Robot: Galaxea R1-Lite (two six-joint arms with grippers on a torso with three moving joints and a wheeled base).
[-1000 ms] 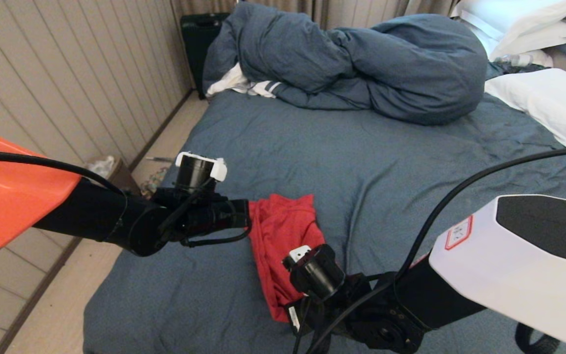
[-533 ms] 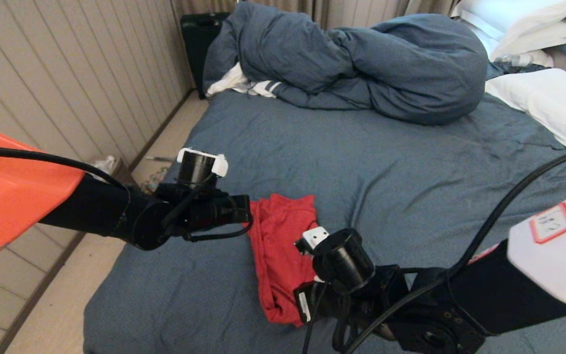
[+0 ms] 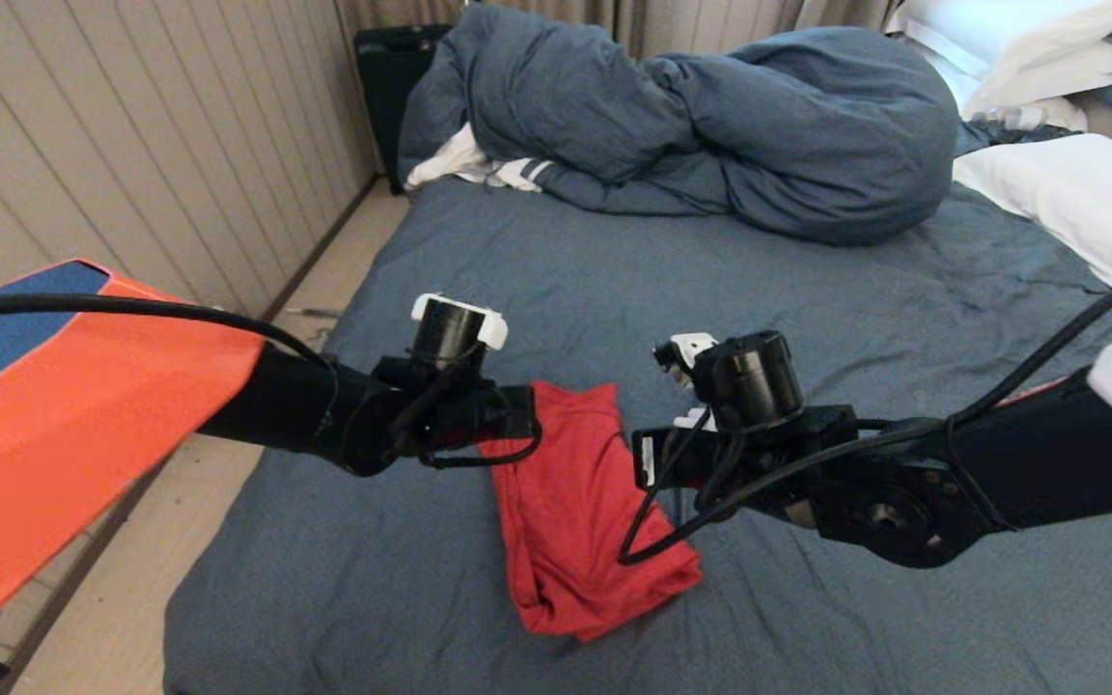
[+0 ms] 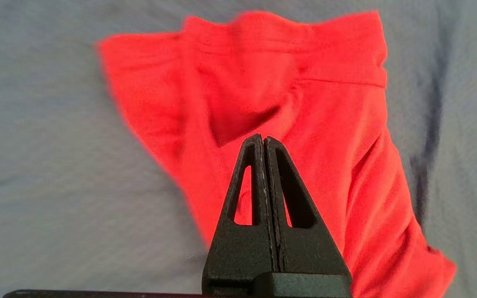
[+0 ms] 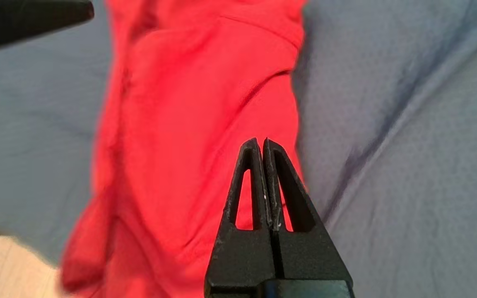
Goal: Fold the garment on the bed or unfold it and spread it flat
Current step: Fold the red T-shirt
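Note:
The garment (image 3: 580, 512) is a red T-shirt lying as a narrow folded bundle, plain red side up, on the front part of the bed (image 3: 807, 319) with its dark blue-grey sheet. No print shows. My left gripper (image 3: 520, 428) hovers at the bundle's far left corner, shut and empty. In the left wrist view its fingertips (image 4: 262, 140) meet above the red cloth (image 4: 313, 103). My right gripper (image 3: 643, 463) hangs over the bundle's right edge, also shut and empty. In the right wrist view it (image 5: 262, 141) sits above the garment (image 5: 189, 124).
A bunched blue-grey duvet (image 3: 710, 125) fills the far side of the bed, with a white striped cloth (image 3: 488, 169) under its left end. White pillows (image 3: 1077, 203) lie at the right. A black suitcase (image 3: 392, 68) and bare floor (image 3: 122, 608) border the bed's left edge.
My right arm has risen from the garment's near end and swung away to the right edge. My left arm has shifted right. The bundle's near end now shows, lying wider.

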